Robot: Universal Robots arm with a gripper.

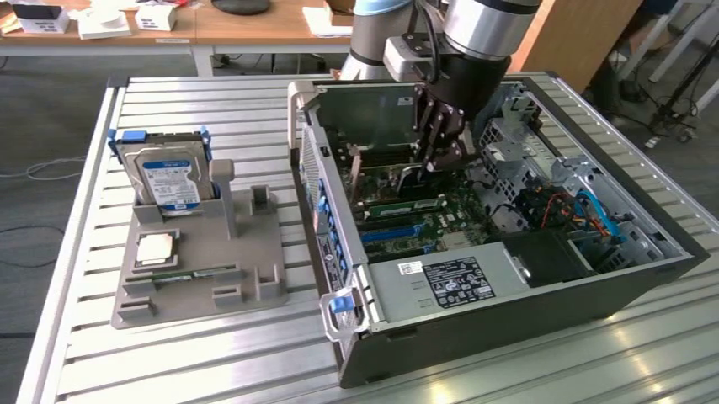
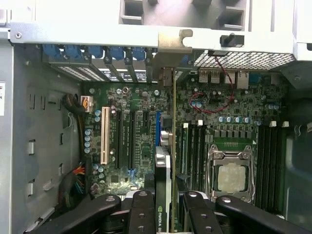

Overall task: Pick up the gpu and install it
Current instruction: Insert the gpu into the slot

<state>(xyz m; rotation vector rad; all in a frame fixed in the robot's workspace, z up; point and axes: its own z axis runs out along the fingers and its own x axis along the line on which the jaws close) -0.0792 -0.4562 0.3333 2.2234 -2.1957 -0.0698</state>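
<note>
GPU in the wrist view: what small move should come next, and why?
Probably a short, straight push toward the motherboard. The end effector grips the gpu edge-on inside the computer case, its bracket at the rear wall; whether the card is seated cannot be told.

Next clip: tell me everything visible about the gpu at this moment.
The gpu appears edge-on: a thin dark card with a green logo sticker near the hand and a silvery metal bracket at its far end. It stands perpendicular to the motherboard inside the open computer case, clamped between the hand's black fingers, bracket at the rear slot openings. Whether it is seated cannot be told.
</note>
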